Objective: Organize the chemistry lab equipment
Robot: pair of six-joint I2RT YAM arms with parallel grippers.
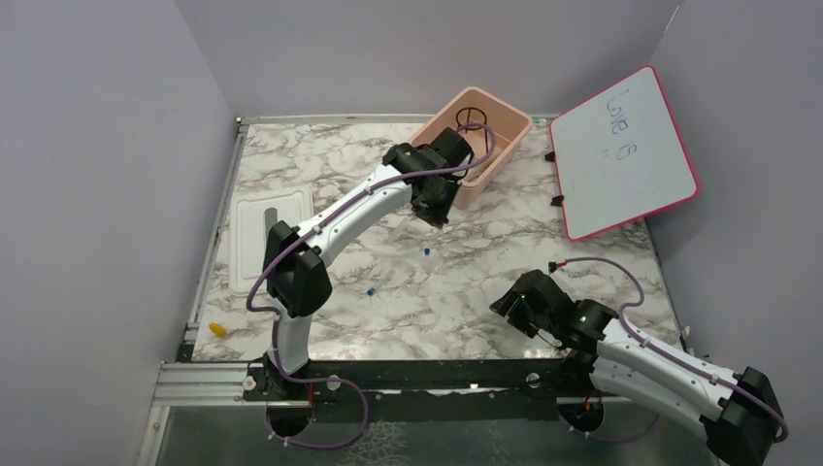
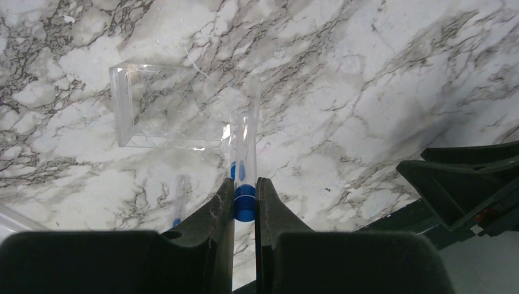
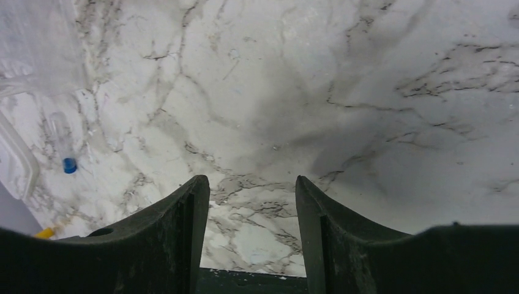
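We are pinching one clear blue-capped tube tight in our left gripper, just beside the near wall of the one pink bin, where one black wire ring tripod is sitting. Two more blue-tipped pieces are lying loose on the marble table, apart from each other. Our right gripper is hanging spread wide, gripping nothing, near the front edge. One yellow piece is lying at the front left corner.

Two white-shelled arms, black joints, looped lilac cables, matte black claw fingers
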